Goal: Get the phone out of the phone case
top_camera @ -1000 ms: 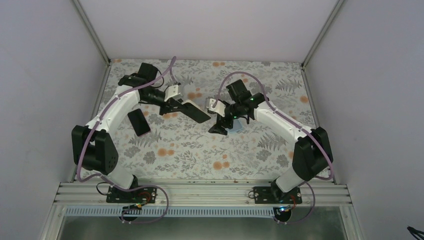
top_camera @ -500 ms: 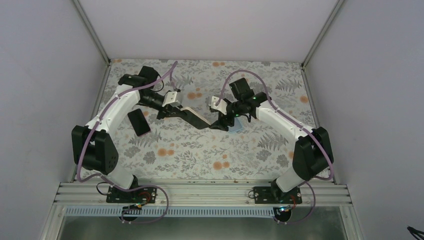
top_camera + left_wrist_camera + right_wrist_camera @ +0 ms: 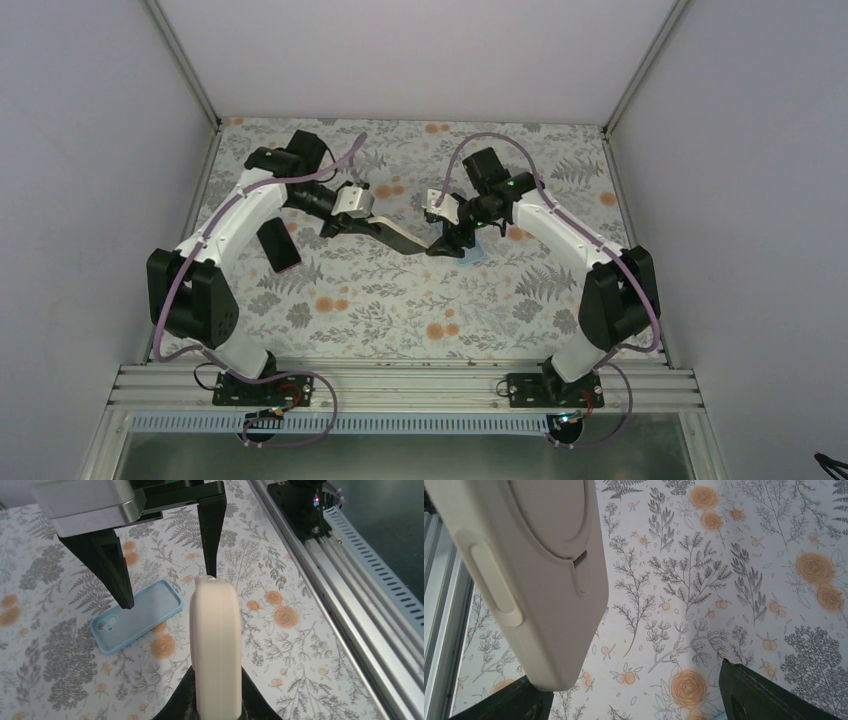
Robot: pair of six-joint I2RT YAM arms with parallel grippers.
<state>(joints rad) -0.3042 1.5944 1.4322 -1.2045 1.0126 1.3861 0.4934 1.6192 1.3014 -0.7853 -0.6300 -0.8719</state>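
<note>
My left gripper (image 3: 362, 222) is shut on one end of a cream phone case (image 3: 398, 236) and holds it above the table. The case stands edge-on in the left wrist view (image 3: 216, 645), between my left fingertips (image 3: 216, 702). I cannot tell whether a phone is inside it. My right gripper (image 3: 446, 244) is open at the case's far end. One of its two black fingers (image 3: 114, 567) is at the case tip. In the right wrist view the case back (image 3: 531, 565) fills the left side, close to the left finger (image 3: 509, 702).
An empty light-blue case (image 3: 136, 616) lies on the floral table under my right gripper and shows in the top view (image 3: 480, 252). A black phone (image 3: 279, 245) lies flat by the left arm. An aluminium rail (image 3: 340, 575) runs along the near edge.
My left gripper has rolled the case from dark face up to cream edge up. My right gripper has moved one finger to the case's far end.
</note>
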